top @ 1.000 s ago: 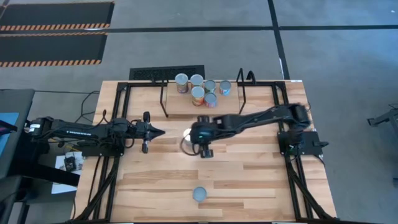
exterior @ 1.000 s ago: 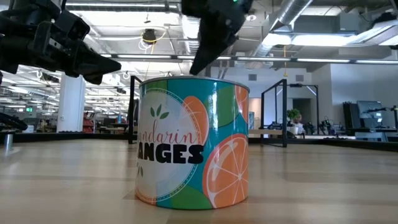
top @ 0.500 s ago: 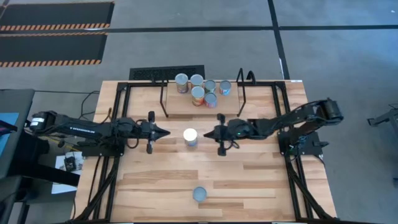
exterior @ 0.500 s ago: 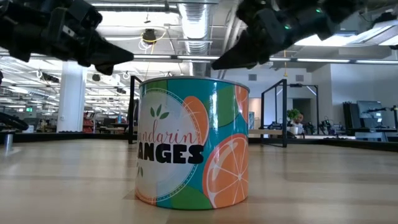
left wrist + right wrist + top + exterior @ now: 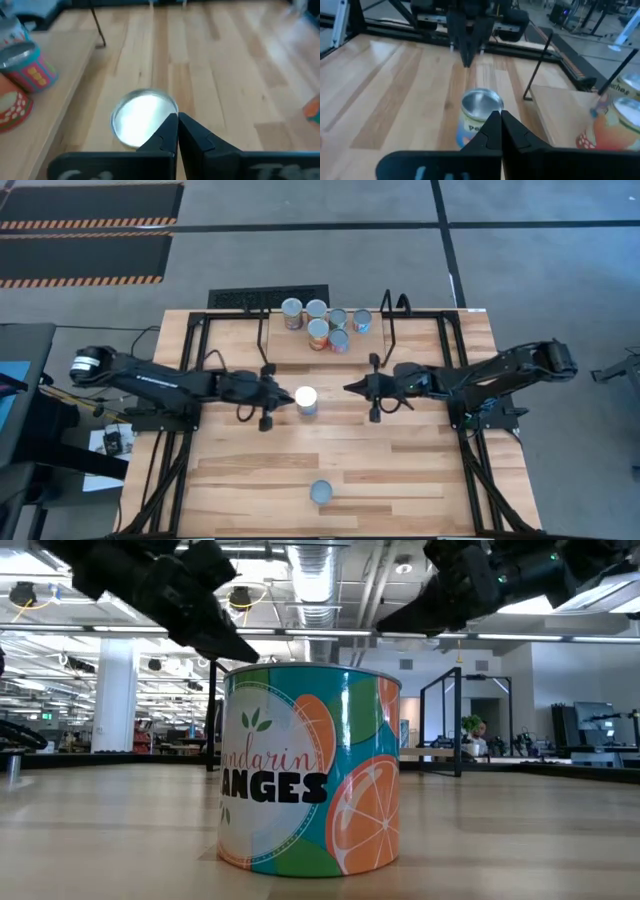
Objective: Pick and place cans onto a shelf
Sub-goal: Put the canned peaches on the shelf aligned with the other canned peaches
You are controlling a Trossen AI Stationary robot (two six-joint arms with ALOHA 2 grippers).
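Now both arms are flanking the mid-worktop can (image 5: 307, 399), left pincer (image 5: 283, 394) and right pincer (image 5: 350, 388) pinched narrow, gripping nothing

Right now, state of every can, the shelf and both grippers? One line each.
Left gripper: shut, empty, beside the centre can.
Right gripper: shut, empty, off the centre can's other side.
Centre can: upright on the table, ungripped.
Mandarin oranges can: upright at the table's near edge, untouched.
Six cans on shelf: upright, clustered together.
Shelf: raised above the table, front part bare.
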